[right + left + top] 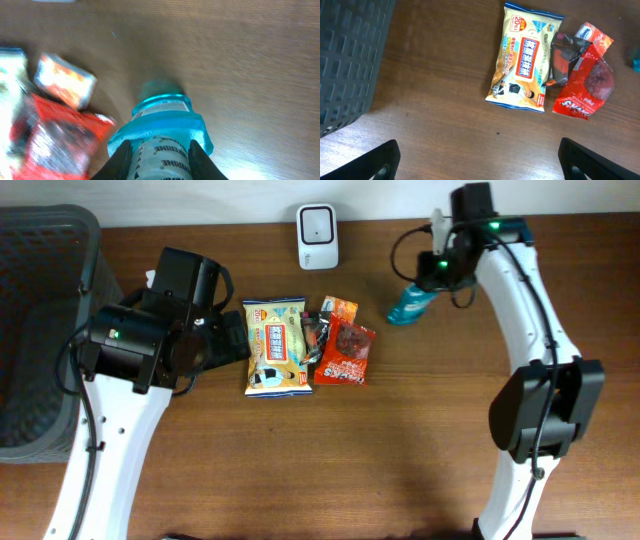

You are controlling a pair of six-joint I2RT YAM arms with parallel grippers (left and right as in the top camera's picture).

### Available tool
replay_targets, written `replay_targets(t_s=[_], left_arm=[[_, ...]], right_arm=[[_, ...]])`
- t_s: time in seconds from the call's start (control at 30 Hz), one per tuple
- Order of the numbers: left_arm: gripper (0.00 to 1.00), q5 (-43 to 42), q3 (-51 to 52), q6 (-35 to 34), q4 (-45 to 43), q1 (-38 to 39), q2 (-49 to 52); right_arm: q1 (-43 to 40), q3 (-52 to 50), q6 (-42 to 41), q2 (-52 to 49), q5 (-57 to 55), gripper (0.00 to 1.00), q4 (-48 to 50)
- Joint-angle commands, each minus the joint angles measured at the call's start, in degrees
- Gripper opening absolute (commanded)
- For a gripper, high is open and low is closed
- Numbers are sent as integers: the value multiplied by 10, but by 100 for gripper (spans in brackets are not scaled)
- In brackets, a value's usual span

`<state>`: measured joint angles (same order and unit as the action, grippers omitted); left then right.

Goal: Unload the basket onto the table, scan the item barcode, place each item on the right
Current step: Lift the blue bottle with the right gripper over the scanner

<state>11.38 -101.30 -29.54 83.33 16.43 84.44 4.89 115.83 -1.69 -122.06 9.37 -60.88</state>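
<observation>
**Teal bottle (408, 308) in the grip, scan still to come**

Overhead: right tool (420, 292) is at the bottle, held in the air well apart from the white scanner (317, 223).
Left wrist: left tool (480, 162) gapes wide, empty, near the snack packets (525, 65).
Right wrist: fingers (121, 161) pinch the bottle's sides; presenting its barcode remains.

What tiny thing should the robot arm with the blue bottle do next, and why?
Probably carry the blue bottle toward the white scanner. The right gripper already pinches it on both sides, and it is already off the table, but the white scanner sits apart from it. So the bottle likely needs to come closer before it can be scanned there.
</observation>
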Motion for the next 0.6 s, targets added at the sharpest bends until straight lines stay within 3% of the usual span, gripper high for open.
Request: replay_targets(t_s=[0.0,0.1,0.2,0.37,0.43,0.57], left_arm=[[99,0,-2,5,-1,0,-4],[99,0,-2,5,-1,0,-4],[99,0,-2,5,-1,0,-4],[99,0,-2,5,-1,0,-4],[99,0,-2,5,-1,0,-4],[99,0,-2,5,-1,0,-4]], right_arm=[[20,15,-159,0,45,20,50],[22,15,-316,0,227,20,186],[51,15,-428,-3,231,20,271],[113,15,-690,-40,232,20,418],[117,15,-826,-66,234,20,450],[102,15,-1021,-129,233,20,574]])
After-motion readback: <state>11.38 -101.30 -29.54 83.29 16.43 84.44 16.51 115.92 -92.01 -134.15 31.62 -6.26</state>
